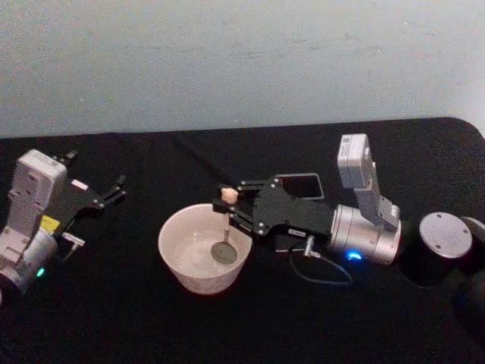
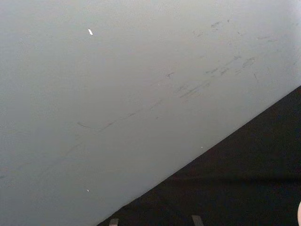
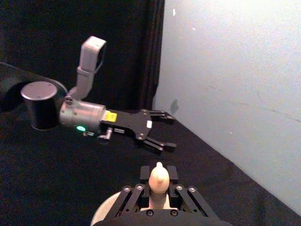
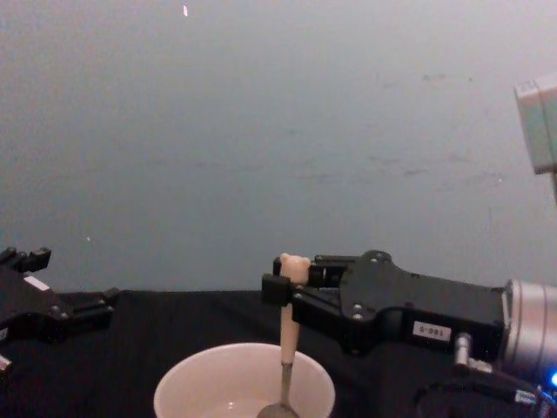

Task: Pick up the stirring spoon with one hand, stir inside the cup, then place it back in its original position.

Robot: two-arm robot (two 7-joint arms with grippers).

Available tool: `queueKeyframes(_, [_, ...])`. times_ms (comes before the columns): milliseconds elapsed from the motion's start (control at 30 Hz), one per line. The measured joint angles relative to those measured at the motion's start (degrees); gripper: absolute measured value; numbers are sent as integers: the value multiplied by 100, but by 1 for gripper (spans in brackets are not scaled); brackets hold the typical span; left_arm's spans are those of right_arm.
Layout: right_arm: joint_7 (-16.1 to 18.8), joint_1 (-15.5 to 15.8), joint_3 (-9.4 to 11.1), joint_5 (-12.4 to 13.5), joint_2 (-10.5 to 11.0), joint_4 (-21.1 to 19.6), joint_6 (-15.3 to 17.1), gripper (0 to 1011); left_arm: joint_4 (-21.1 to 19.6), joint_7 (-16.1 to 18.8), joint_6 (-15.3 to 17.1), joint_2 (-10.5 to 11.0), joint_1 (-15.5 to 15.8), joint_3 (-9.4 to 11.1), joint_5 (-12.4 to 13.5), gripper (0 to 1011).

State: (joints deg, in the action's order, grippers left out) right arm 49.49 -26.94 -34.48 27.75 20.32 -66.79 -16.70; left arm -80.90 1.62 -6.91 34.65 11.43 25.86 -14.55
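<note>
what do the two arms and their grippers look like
The left gripper and right gripper are black flat linkages with short fingers and a small white label, on silver cylindrical wrists carrying a pale grey camera block. The left has a yellow sticker and green light; the right a blue light and thin looping cable.

Black right pincer [image 1: 233, 206], white label [image 4: 432, 330], silver wrist [image 1: 365, 233], blue light [image 1: 354, 255].
</note>
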Motion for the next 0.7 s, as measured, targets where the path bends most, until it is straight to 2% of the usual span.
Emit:
queueKeyframes(200, [85,195,-50,132,140,-373,107,212,0,0,0,0,0,0,0,1001])
queueKeyframes(367, [142,221,-132,184,132,-474,140,211,0,0,0,0,0,0,0,1001])
queueKeyframes(500, [148,172,-207,197,42,-424,140,212,0,0,0,0,0,0,0,1001])
queueKeyframes(700, [91,-17,-278,159,-166,-122,105,212,0,0,0,0,0,0,0,1001])
